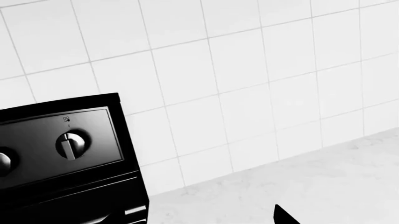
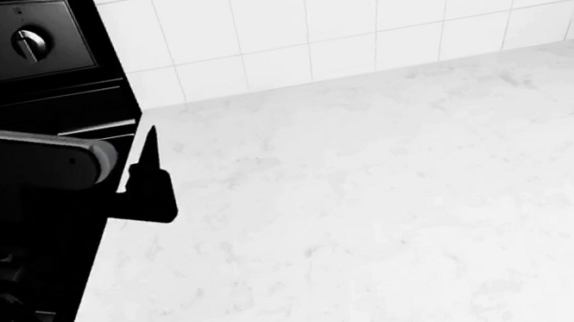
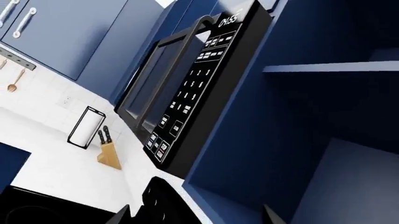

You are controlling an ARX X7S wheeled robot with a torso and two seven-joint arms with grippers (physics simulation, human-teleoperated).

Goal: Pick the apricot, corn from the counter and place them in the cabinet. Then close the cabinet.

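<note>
The apricot and the corn are out of view in all three views. The white marbled counter point(image 2: 389, 214) fills the head view and also shows in the left wrist view point(image 1: 299, 186). My left gripper point(image 2: 145, 185) hovers over the counter's left edge beside the stove; in its wrist view two dark fingertips show at the bottom edge, wide apart, with nothing between the jaws. My right gripper point(image 3: 196, 217) is open and empty, with its fingertips point(image 3: 121, 214) wide apart. It faces the open blue cabinet point(image 3: 349, 177) with its inner shelf point(image 3: 330, 67).
A black stove with knobs point(image 2: 0, 51) stands left of the counter, below the white tiled wall point(image 2: 354, 1). A black microwave point(image 3: 187, 98) hangs beside the cabinet. A knife block point(image 3: 109, 151) and a black-framed holder point(image 3: 84, 126) stand on a far counter.
</note>
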